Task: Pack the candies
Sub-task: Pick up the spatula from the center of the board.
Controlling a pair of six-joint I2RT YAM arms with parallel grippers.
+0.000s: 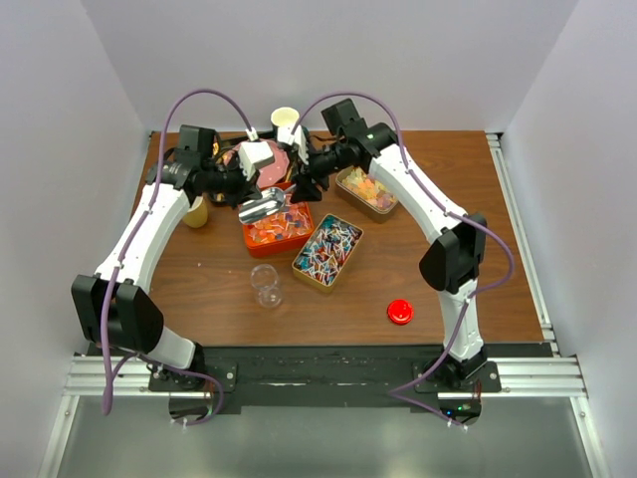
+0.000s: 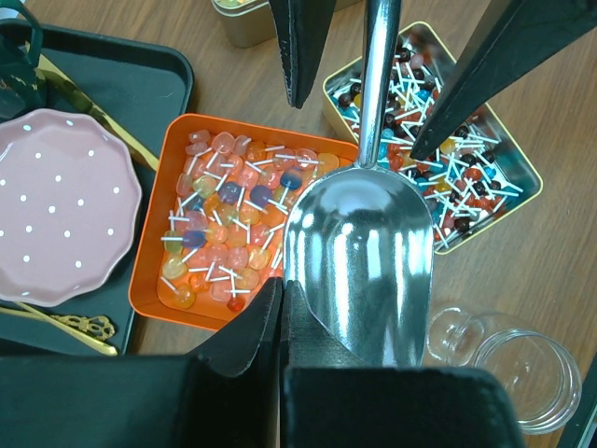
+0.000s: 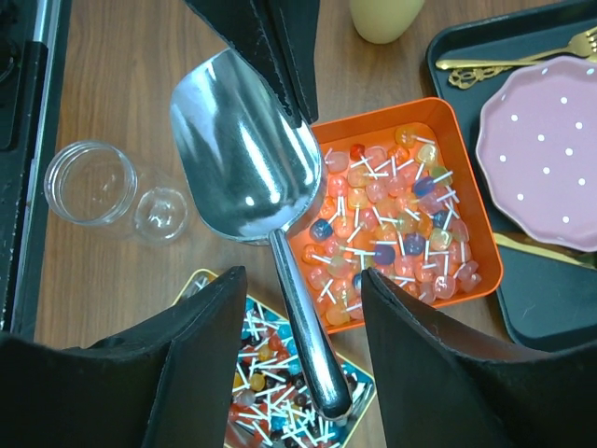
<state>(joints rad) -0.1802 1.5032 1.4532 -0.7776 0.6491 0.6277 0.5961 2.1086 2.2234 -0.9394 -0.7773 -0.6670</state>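
The white left arm [image 1: 149, 224] rises from its base at the near left, bends at the elbow and reaches forward and inward. The white right arm [image 1: 423, 194] mirrors it from the near right, so the two ends meet near the middle, at the far side. The left pincer [image 2: 283, 301] has its jaws pressed together on the rim of a shiny silver metal scoop [image 2: 359, 261]. The right pincer [image 3: 303, 280] faces the left one, its jaws apart on either side of the scoop's handle and touching neither side.
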